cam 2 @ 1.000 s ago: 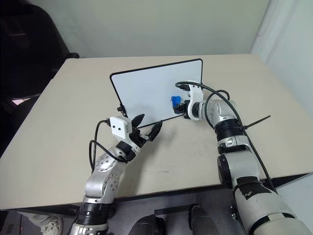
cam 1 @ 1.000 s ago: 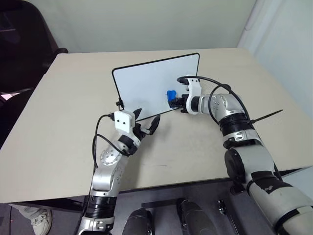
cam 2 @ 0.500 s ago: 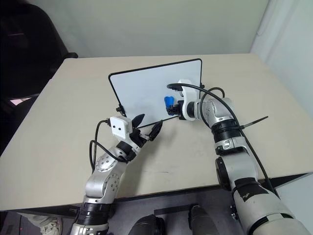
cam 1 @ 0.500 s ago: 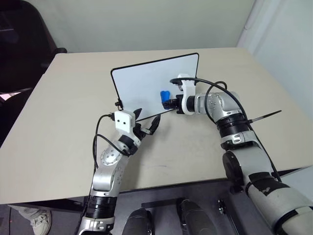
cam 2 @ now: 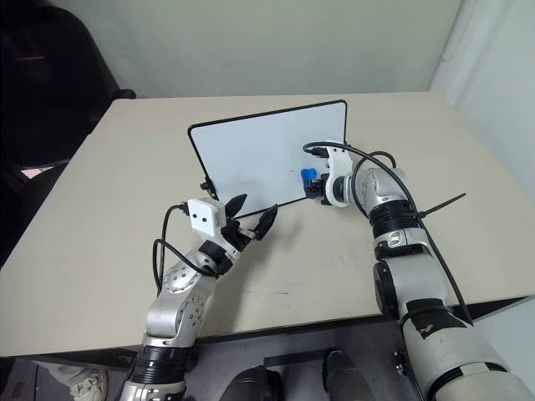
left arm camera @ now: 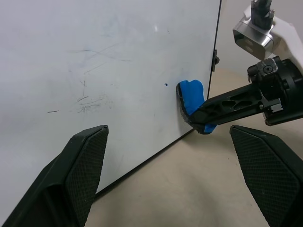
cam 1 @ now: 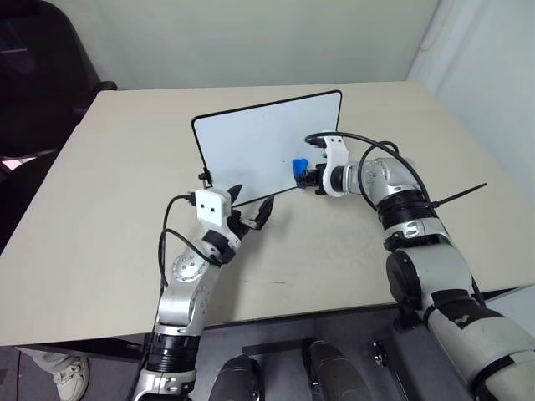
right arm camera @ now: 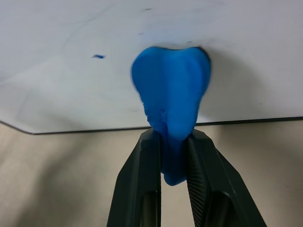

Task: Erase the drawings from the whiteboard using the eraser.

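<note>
- Eraser (right arm camera: 171, 97) sat pinched in your right tool (right arm camera: 173, 156), its rounded end pressed to the whiteboard (cam 1: 251, 146) near the lower right of the board, centre of the frame, so the pad could rub the surface.
- Drawings (right arm camera: 98, 56) looked nearly gone: a small blue speck remained beside the eraser, plus faint smears.
- Your left tool (cam 1: 249, 205) waited with fingers spread and empty at the board's lower edge, likely to steady it on the worktop (cam 1: 100, 217).
</note>
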`<state>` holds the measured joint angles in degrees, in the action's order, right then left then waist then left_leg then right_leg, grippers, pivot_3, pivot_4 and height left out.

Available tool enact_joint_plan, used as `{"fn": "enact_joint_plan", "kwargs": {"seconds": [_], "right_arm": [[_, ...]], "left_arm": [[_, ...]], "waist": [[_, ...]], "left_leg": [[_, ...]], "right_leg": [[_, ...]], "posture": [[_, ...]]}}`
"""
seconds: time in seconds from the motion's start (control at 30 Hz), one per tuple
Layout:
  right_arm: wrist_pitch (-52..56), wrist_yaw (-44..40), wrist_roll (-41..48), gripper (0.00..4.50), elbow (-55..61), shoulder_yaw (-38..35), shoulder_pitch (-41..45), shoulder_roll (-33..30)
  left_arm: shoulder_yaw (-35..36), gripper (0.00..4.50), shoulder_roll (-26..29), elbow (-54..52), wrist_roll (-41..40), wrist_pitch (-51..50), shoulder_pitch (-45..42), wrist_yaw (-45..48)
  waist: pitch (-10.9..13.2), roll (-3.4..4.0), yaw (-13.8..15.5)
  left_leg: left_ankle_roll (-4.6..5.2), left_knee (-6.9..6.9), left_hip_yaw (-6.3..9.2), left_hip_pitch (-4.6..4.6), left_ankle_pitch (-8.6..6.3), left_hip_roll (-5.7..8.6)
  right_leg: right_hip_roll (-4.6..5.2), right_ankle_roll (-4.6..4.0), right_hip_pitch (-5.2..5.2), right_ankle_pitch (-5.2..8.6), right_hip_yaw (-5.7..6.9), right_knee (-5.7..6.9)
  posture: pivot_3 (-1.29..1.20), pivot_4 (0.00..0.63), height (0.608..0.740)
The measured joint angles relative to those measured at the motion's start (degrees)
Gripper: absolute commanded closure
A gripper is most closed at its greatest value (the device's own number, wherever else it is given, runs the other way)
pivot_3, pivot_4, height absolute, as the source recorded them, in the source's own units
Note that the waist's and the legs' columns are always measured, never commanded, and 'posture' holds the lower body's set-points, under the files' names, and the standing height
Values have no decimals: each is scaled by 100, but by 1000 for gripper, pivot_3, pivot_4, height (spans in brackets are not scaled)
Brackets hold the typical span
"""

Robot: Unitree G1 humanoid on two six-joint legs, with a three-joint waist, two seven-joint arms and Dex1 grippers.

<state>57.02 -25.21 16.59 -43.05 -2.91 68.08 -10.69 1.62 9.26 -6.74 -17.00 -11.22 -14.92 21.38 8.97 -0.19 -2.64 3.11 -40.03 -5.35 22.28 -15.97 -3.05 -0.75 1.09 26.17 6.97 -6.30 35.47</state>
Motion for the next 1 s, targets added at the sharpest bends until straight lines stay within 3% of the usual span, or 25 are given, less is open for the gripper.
{"fn": "enact_joint_plan", "kwargs": {"seconds": [0.17,0.47,1.0], "right_arm": [[255,-143,7,4027,576,186,-1,206],[338,-173,-9,4027,616,211,-19,335],[-231,396,-58,4027,-478,-477,243,191]], "left_arm": [[-13,0,-8,2,1,13,-58,31],[-12,0,-61,29,27,46,-90,35],[3,0,-100,35,60,144,-90,-24]], "waist": [[0,0,-40],[0,0,-33],[0,0,-25]], "left_leg": [[0,3,1,1,0,-2],[-1,2,2,1,0,-2],[0,-3,-2,1,2,-1]], "right_leg": [[-4,0,5,0,1,1],[-2,0,2,0,2,-2],[0,-3,7,-2,-1,11]], "posture": [[0,150,740],[0,150,740],[0,150,740]]}}
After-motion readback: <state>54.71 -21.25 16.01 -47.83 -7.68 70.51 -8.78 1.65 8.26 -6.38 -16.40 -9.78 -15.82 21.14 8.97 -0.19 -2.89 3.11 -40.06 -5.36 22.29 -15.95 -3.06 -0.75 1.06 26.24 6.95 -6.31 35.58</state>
